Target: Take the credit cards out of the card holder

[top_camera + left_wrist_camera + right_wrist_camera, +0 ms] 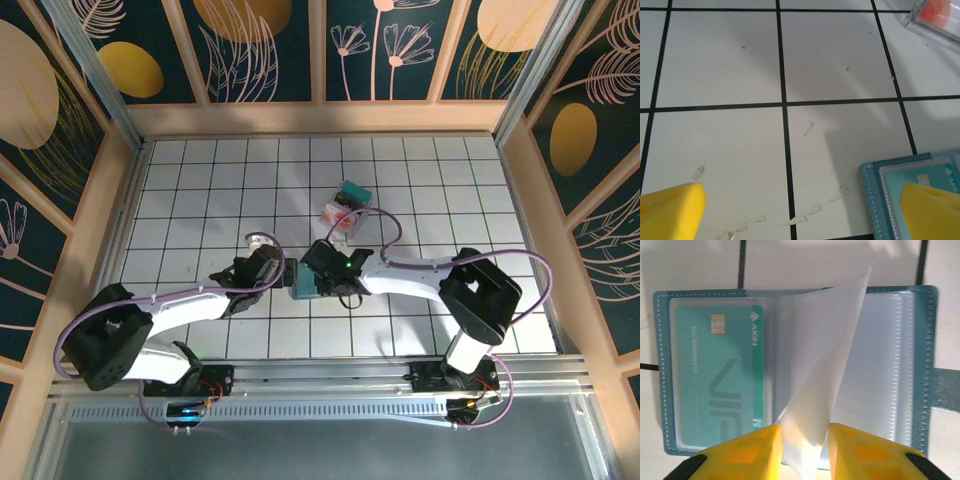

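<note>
Right gripper [805, 440], at frame bottom, has its fingers close either side of a clear sleeve [825, 355]; I cannot tell if it grips. In the open card holder [932, 315], the teal credit card [715, 385] lies upper left, long axis vertical; left gripper [800, 215] spread wide

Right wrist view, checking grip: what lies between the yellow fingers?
A translucent sleeve page of the open card holder, shown in the right wrist view.

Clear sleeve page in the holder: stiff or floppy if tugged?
Probably floppy: the clear sleeve bends over where it stands in the right gripper. Likely slick too, being smooth film. Tugging it may drag the thin card holder along.
</note>
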Robot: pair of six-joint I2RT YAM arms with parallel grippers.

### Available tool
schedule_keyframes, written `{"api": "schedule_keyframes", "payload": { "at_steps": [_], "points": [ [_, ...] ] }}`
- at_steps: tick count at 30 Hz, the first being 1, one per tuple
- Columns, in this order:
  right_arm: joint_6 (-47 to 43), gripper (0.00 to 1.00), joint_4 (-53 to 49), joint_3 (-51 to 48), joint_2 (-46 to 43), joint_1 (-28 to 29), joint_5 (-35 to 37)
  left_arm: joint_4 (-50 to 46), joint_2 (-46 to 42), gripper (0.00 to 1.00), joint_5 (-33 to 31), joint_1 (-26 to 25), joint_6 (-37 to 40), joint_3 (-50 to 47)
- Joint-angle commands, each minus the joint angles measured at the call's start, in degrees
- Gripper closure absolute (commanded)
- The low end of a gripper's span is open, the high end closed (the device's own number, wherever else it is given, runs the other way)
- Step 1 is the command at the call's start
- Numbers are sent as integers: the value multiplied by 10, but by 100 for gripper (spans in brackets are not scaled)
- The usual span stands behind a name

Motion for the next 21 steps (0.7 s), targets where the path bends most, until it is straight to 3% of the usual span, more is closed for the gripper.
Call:
{"api": "schedule_keyframes", "payload": {
  "at_steps": [1, 21],
  "points": [
    [23, 69, -32, -13, -21, -6, 44, 6, 13, 1, -14, -8, -2, 7],
    [19, 78, -9, -77, -62, -59, 52, -8, 21, 1, -56, -38, -6, -14]
  ]
}}
